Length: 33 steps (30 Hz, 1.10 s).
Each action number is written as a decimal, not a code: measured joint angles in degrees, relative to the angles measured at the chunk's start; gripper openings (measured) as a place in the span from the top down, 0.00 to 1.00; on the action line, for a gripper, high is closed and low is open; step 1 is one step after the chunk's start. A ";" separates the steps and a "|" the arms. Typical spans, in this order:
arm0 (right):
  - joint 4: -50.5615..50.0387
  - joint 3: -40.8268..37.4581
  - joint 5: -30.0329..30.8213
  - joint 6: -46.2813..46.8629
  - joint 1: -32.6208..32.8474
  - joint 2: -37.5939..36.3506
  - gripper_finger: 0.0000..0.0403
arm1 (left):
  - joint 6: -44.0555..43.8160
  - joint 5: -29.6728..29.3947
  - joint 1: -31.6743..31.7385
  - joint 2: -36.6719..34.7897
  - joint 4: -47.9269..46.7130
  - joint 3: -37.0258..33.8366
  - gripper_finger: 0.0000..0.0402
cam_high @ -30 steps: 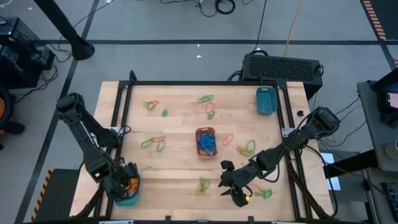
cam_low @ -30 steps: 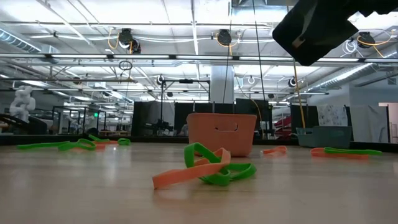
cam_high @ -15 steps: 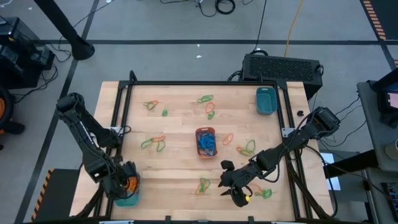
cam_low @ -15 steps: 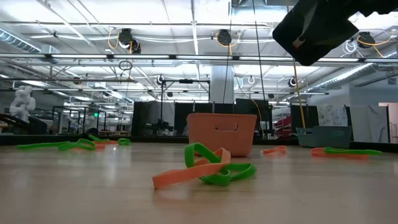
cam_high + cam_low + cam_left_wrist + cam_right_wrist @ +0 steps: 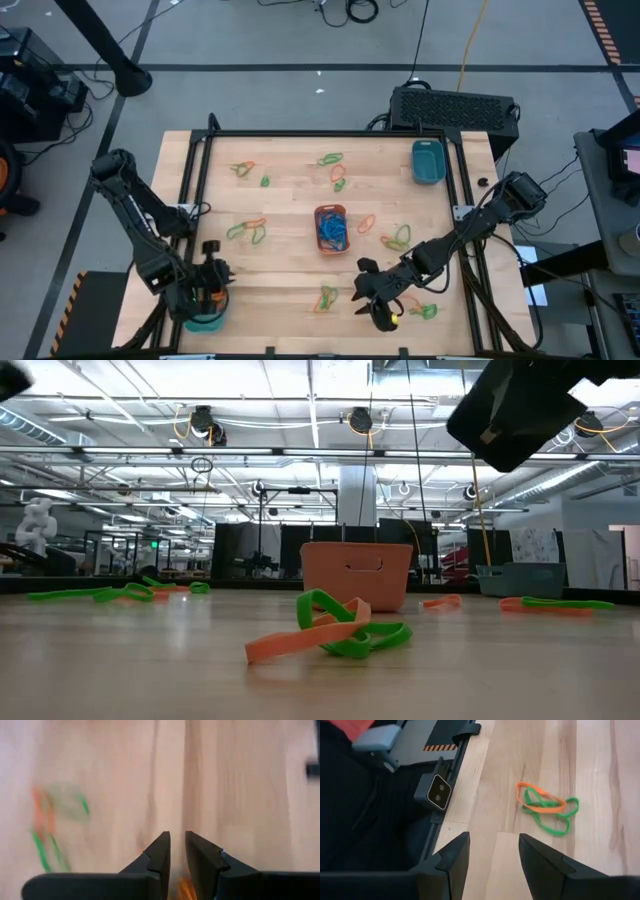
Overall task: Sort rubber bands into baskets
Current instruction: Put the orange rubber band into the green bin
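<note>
Your left gripper (image 5: 214,272) sits at the table's (image 5: 290,215) near-left corner beside the teal basket (image 5: 205,322); fingers slightly parted, nothing pinched (an orange smear shows below them, can't tell what). Lift clear before heading for another band. Right gripper (image 5: 490,852) hovers partly open near the front edge; come straight down over the orange-green rubber bands (image 5: 546,806) and take one colour.
</note>
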 joint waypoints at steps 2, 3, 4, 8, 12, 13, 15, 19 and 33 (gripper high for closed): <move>-0.72 0.00 -0.42 3.66 -0.18 -0.67 0.60 | 6.13 -7.56 0.33 0.00 3.39 0.00 0.84; -1.03 0.00 -1.17 5.34 -0.48 -1.20 0.60 | 9.16 -11.26 0.66 0.00 5.61 0.00 0.84; -1.86 0.00 -2.31 6.74 -0.72 -1.85 0.60 | 12.23 -14.35 1.11 0.01 8.19 -0.01 0.84; -8.84 0.00 -5.38 13.12 -1.23 -4.63 0.60 | 26.40 -22.52 4.05 0.13 22.22 -1.93 0.84; -18.92 0.00 -6.09 19.35 -1.13 -6.59 0.60 | 40.82 -22.38 8.61 1.55 35.46 -4.82 0.84; -21.90 0.00 -6.14 20.40 -1.10 -6.92 0.60 | 43.48 -21.82 10.05 2.10 38.54 -5.80 0.84; -27.55 0.00 -5.82 21.09 -1.13 -7.21 0.60 | 47.61 -18.37 13.20 3.51 44.61 -7.42 0.84; -36.66 0.00 1.60 18.23 -2.69 -7.22 0.60 | 53.24 -4.79 20.13 6.81 55.44 -10.81 0.84; -46.75 -0.46 7.95 13.71 -20.03 -5.16 0.60 | 54.98 20.25 32.08 15.67 78.04 -13.86 0.84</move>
